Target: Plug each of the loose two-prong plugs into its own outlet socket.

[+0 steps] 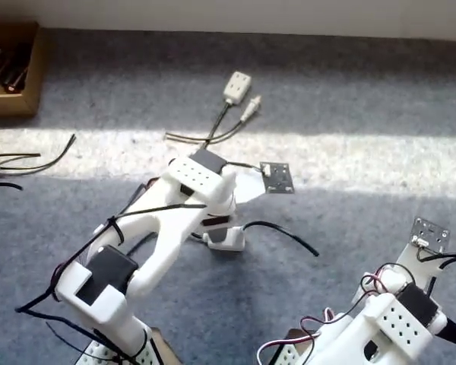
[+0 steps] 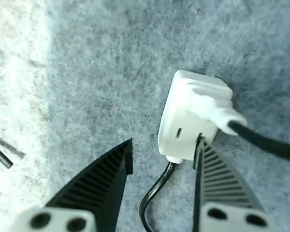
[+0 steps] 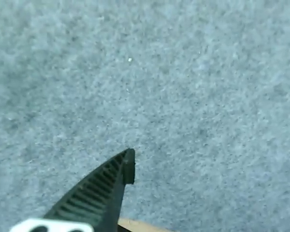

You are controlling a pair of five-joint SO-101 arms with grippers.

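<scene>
Grey carpet point(image 1: 349, 114) covers the whole table. Left arm point(image 1: 159, 236) is stretched to centre, right arm point(image 1: 387, 327) sits at 5 o'clock.

Left gripper point(image 2: 164, 145): jaws apart, holding nothing, straddling one edge of the near socket block point(image 2: 186, 121). One fingertip point(image 2: 210, 164) touches its side. A white plug point(image 2: 210, 101) looks seated in that block, black cable point(image 2: 266, 141) leading off, so I'd call that one done.

Open item: far socket block point(image 1: 237, 85) is at 12 o'clock from the left gripper, well apart. Loose plug point(image 1: 251, 109) lies just beside it at its 5 o'clock, long axis roughly 1-to-7. It looks unplugged, but I can't confirm.

Left arm is nearer, so the next reach is toward 12.

Right gripper point(image 3: 121, 176) is over bare carpet; it's wide open.
</scene>
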